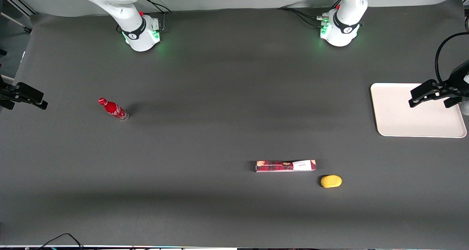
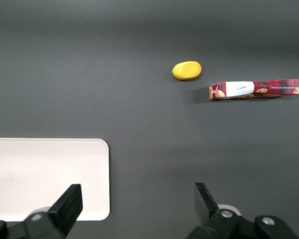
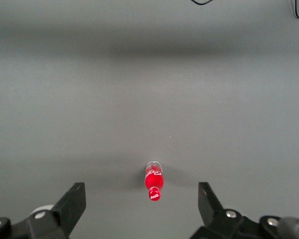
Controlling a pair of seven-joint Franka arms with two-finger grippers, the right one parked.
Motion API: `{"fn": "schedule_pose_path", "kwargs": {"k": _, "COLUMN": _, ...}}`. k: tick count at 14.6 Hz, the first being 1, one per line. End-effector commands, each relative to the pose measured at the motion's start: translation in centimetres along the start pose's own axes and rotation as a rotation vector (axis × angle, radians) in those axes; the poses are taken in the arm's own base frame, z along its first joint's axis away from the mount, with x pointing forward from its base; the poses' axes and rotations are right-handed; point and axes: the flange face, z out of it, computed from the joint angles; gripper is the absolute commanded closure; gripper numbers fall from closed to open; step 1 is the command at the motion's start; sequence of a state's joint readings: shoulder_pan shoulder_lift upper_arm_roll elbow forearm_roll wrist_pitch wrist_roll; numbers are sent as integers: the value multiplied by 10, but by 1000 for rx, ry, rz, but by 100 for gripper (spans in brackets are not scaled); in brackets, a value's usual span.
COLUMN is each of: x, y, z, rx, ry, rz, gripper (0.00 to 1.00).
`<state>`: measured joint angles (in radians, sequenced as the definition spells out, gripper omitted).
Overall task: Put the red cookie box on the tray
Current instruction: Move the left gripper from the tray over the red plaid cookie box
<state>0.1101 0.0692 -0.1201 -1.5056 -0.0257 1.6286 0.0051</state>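
The red cookie box lies flat on the dark table, nearer the front camera than the tray; the left wrist view shows its plaid face and white label patch. The cream-white tray rests at the working arm's end of the table and holds nothing. My gripper hovers above the tray, well apart from the box. Its fingers stand wide open with only table and tray rim showing between them.
A yellow oval object lies beside the box's end, slightly nearer the front camera. A small red bottle stands toward the parked arm's end of the table. Both arm bases sit along the table's back edge.
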Motion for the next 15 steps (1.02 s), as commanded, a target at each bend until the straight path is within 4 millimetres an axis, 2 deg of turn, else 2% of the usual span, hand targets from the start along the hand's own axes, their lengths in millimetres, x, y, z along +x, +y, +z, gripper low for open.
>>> {"fn": "schedule_pose_path", "kwargs": {"k": 1, "x": 1, "y": -1, "z": 2, "rx": -9, "ry": -14, "rz": 17, "gripper": 0}}
{"fn": "schedule_pose_path", "kwargs": {"k": 4, "x": 6, "y": -2, "z": 6, "rx": -2, "ry": -8, "rz": 81, "gripper": 0}}
{"fn": "schedule_pose_path", "kwargs": {"k": 6, "x": 15, "y": 4, "z": 29, "rx": -11, "ry": -47, "rz": 221, "gripper": 0}}
{"fn": "schedule_pose_path", "kwargs": {"k": 7, "x": 19, "y": 15, "z": 41, "rx": -17, "ry": -63, "rz": 282, "gripper": 0}}
{"fn": "schedule_pose_path", "kwargs": {"k": 9, "x": 27, "y": 49, "z": 60, "rx": 3, "ry": -89, "rz": 397, "gripper": 0}}
{"fn": "schedule_pose_path", "kwargs": {"k": 10, "x": 32, "y": 76, "z": 71, "rx": 34, "ry": -88, "rz": 504, "gripper": 0}}
{"fn": "schedule_pose_path", "kwargs": {"k": 12, "x": 33, "y": 130, "z": 74, "rx": 123, "ry": -36, "rz": 752, "gripper": 0}}
{"fn": "schedule_pose_path", "kwargs": {"k": 15, "x": 30, "y": 176, "z": 87, "rx": 110, "ry": -23, "rz": 991, "gripper": 0}}
